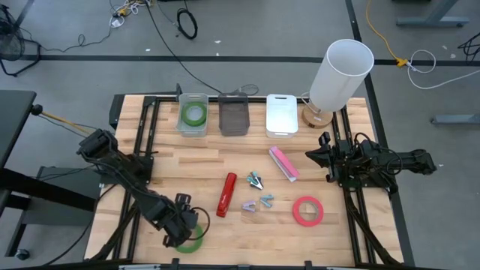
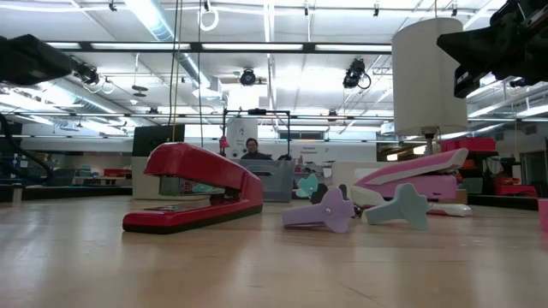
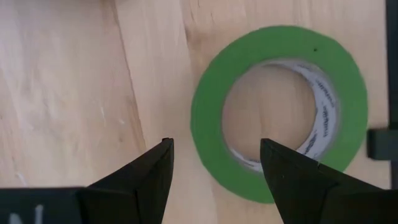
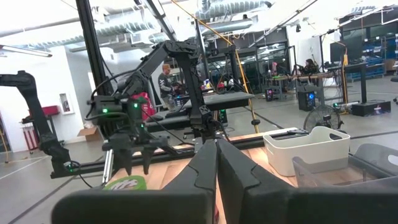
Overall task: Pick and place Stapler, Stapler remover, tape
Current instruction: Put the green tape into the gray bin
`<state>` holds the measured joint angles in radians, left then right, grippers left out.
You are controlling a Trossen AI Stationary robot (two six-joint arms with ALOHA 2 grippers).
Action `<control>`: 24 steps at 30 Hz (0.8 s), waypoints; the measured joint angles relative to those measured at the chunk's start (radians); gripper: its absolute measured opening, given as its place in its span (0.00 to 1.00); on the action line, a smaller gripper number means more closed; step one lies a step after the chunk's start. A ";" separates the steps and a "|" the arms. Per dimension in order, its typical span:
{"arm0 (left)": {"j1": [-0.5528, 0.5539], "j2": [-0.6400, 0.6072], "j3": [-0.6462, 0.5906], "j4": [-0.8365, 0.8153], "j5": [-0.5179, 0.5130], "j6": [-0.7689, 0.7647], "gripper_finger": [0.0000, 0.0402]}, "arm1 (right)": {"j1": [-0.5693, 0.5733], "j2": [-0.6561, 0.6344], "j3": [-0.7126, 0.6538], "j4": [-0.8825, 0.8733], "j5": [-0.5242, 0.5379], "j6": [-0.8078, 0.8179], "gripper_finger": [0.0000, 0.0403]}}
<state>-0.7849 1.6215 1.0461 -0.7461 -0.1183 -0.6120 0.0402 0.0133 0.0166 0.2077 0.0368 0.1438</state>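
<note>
No text can be read with certainty. The inner core of the green tape (image 3: pixel 280 112) carries small dark print, but the letters are too small to read. The staplers, the bins and the lamp show no label that I can read.

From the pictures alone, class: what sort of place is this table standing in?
Probably a robotics lab or workshop. Bare ceiling ducts and strip lights run overhead, more robot arms on dark frames stand behind, and cables trail across the grey floor beside the wooden table.
</note>
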 joint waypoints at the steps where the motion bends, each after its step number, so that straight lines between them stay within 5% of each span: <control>1: -0.001 0.000 0.003 0.001 -0.001 -0.009 0.61 | 0.000 0.000 0.000 0.000 0.000 0.000 0.04; 24: -0.005 0.067 0.001 0.082 -0.075 -0.153 0.61 | 0.000 0.000 0.000 0.000 0.000 0.000 0.04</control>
<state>-0.7898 1.6889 1.0471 -0.6636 -0.1936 -0.7653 0.0402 0.0132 0.0166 0.2078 0.0368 0.1437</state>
